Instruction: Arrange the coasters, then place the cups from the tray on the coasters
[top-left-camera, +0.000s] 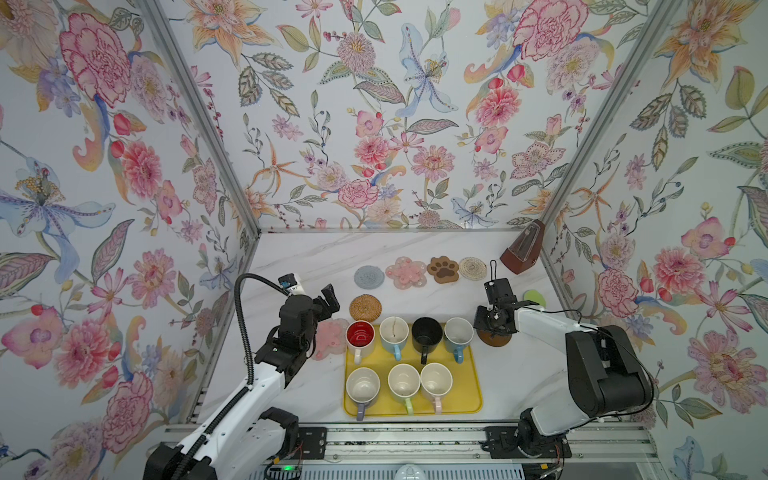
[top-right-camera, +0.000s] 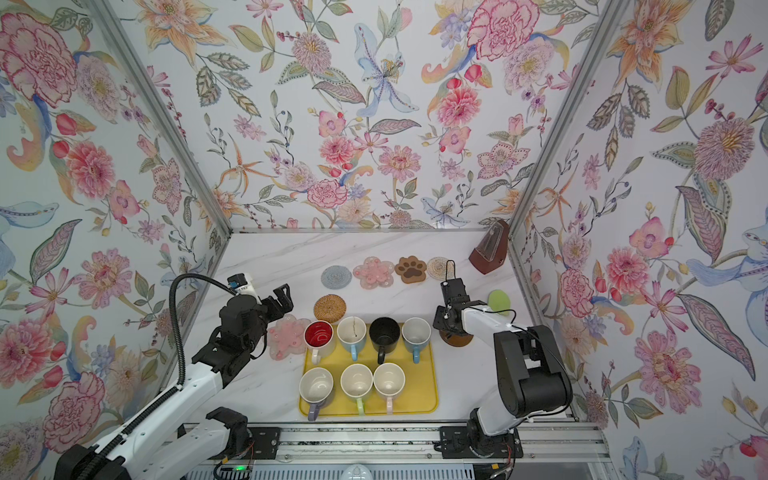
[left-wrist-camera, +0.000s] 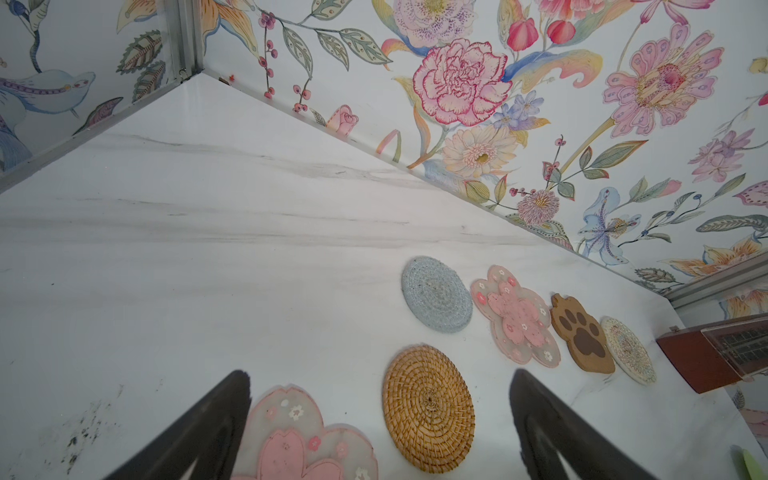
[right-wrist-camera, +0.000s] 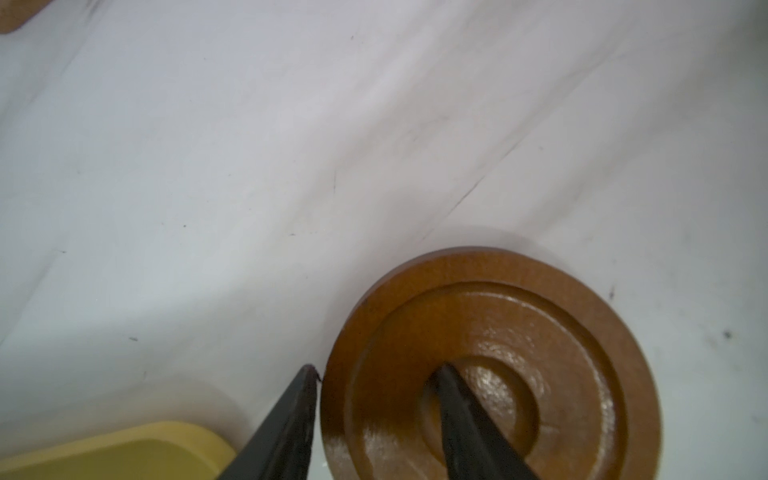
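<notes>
- My right gripper stands narrow astride the rim of the dark-brown wooden disc, one finger outside and one in its centre hollow. I cannot tell whether it pinches.
- That disc lies on the table just beside the far right corner of the yellow tray.
- My left gripper hangs wide open, holding nothing, near a pink flower coaster and the rattan coaster.
- All seven cups stand on the tray.
- A row of four coasters lies beyond.
</notes>
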